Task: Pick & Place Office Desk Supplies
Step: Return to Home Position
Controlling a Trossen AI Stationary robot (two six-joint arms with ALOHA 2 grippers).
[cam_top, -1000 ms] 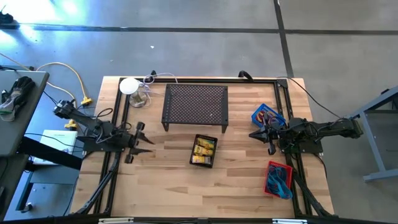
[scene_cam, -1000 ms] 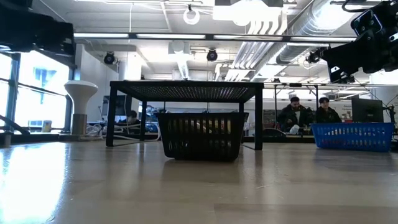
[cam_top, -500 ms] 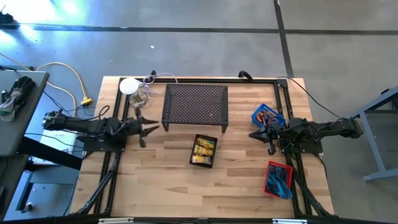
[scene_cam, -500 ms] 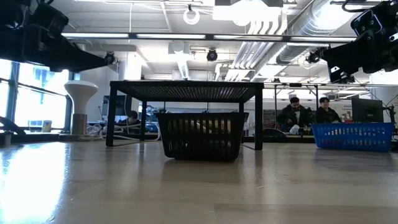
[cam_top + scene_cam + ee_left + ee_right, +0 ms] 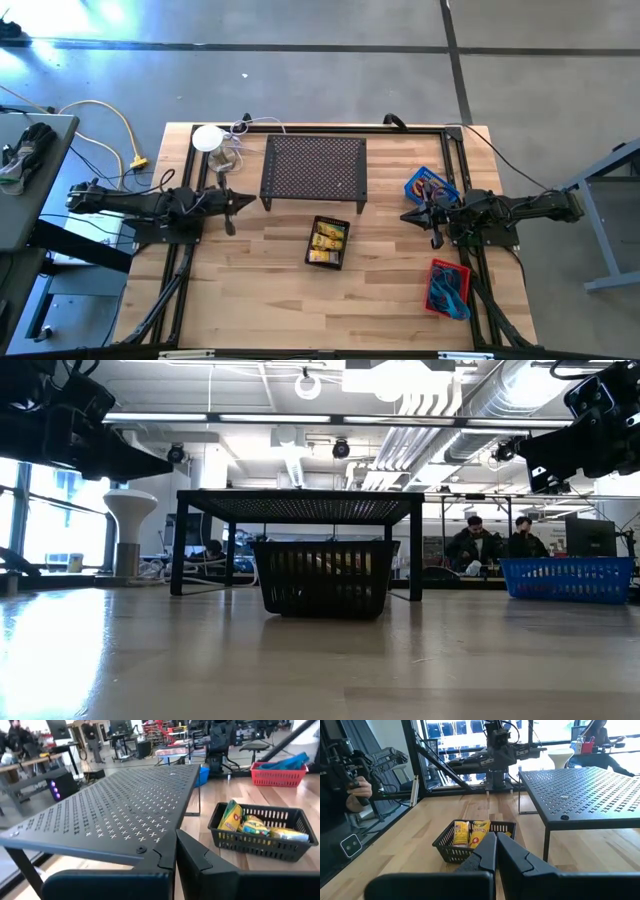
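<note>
The supplies are all binned: yellow packets (image 5: pixel 230 817) stand in the black basket (image 5: pixel 255 841) just in front of the perforated stand (image 5: pixel 314 170), and coloured pieces lie in the blue basket (image 5: pixel 566 578) off the stand's right end and in the red basket (image 5: pixel 277 775) farther out beyond its right front corner. None shows loose on the table (image 5: pixel 260 290) around the stand. The left gripper (image 5: pixel 240 203) hovers just beside the stand's left front corner, fingers pressed together on nothing. The right gripper (image 5: pixel 407 216) hangs well apart from the stand's right side, near the blue basket, likewise closed and empty. Homing well probably means drawing each arm straight back from the stand along its own line, at height and with fingers closed. The left should clear the stand's corner and leg before any swing, and the right should avoid the blue basket's rim.
</note>
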